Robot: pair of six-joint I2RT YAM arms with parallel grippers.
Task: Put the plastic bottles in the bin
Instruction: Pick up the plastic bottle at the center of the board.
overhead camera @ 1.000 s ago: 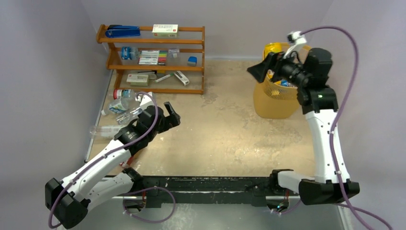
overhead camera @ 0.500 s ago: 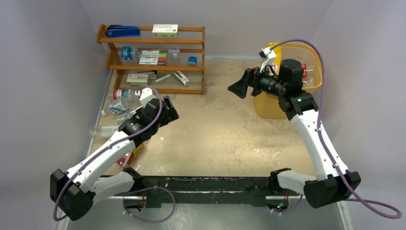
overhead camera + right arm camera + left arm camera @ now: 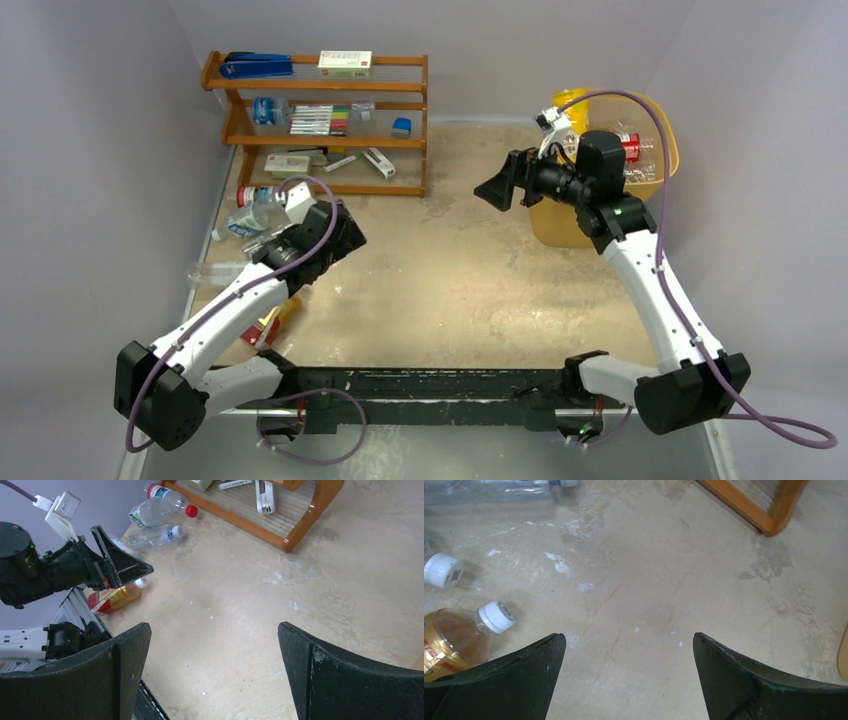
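Left gripper (image 3: 629,641) hovers low beside an amber bottle (image 3: 453,641) with jaws apart and empty; right gripper (image 3: 215,630) is likewise spread and empty, near the bin (image 3: 562,226); other plastic bottles (image 3: 248,218) lie by the shelf rack (image 3: 330,141). Risk: the bottles lie crowded, so a closing finger may strike a neighbour and set it rolling out of reach.

Left arm (image 3: 225,318), right arm (image 3: 662,292): white link shells, black joints, black end blocks nearest the base rail (image 3: 430,383). Purple cable (image 3: 610,93) loops from each wrist back toward the rail. Fingers (image 3: 524,680) matte black, wedge-shaped.
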